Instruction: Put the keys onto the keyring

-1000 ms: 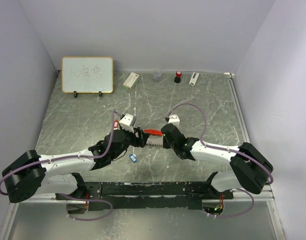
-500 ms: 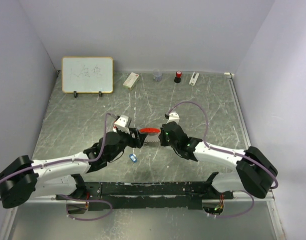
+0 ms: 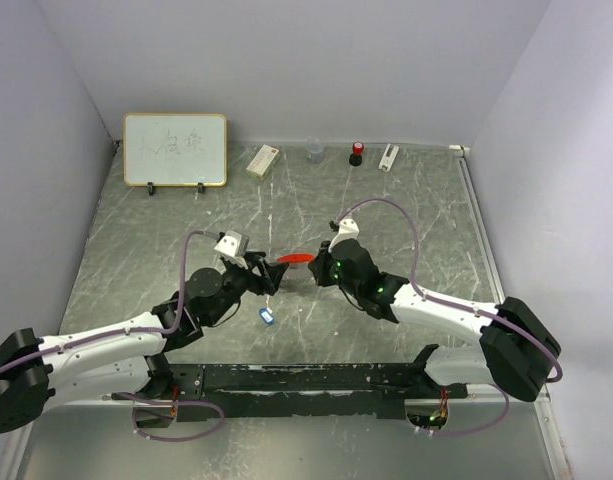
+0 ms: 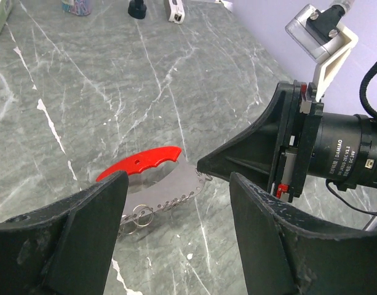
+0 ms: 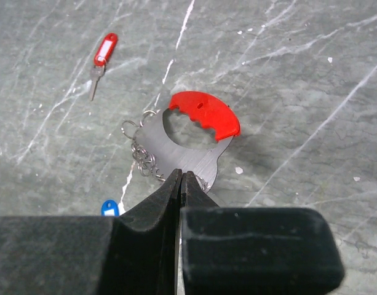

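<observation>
Soft, even light from overhead keeps all three views bright, with only a faint sheen on the marbled desk (image 3: 406,210) and short, diffuse shadows. In both wrist views the near fingers (image 4: 71,239) loom dark and slightly blurred, while the desk beyond stays sharp.

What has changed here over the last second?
The left arm pulled back leftward, away from the keyring, with its jaws open all along. The right arm, jaws shut on the keyring, carried it slightly leftward. The blue key stayed put.
</observation>
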Controlling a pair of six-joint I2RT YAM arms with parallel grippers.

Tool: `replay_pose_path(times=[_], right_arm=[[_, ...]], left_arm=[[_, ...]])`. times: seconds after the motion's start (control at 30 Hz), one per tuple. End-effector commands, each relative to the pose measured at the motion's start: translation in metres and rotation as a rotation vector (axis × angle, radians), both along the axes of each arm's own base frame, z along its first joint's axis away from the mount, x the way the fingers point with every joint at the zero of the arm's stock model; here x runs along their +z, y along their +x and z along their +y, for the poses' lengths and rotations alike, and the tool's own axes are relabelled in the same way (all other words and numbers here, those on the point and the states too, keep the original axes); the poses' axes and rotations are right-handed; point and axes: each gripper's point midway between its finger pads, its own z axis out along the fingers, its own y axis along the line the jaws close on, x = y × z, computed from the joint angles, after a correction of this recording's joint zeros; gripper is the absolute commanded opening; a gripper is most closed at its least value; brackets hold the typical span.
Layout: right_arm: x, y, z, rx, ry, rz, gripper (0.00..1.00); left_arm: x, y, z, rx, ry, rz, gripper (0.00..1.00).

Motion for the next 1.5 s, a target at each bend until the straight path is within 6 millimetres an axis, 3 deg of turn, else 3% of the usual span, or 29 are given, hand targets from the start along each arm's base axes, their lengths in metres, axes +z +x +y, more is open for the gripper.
replay_pose_path(times=[0.0, 0.27, 0.53, 0.8, 1.23, 1.47], right_arm=[[0.030, 0.007, 0.017, 0.019, 0.094, -0.052, 0.00], [0.013, 0.010, 0.015, 0.004, 0.048, -0.021, 0.00], [-0.003, 0.010, 0.011, -0.025, 0.016, 0.022, 0.00], [-0.038, 0.004, 0.003, -0.056, -0.093, 0.138, 0.00], [-0.074, -0.007, 0.000, -0.049, -0.169, 0.260, 0.00], [-0.058, -0.004, -0.002, -0.064, -0.123, 0.202, 0.02]], left_arm=[[0.005, -0.002, 0.008, 0.016, -0.004, -0.029, 0.78], [0.006, -0.003, 0.017, 0.038, -0.003, -0.037, 0.78], [-0.006, -0.003, 0.015, 0.031, 0.031, -0.010, 0.77], [-0.009, -0.003, 0.016, 0.038, 0.035, -0.001, 0.78], [-0.014, -0.003, 0.016, 0.039, 0.039, 0.008, 0.77], [-0.013, -0.004, 0.020, 0.049, 0.034, 0.006, 0.78]])
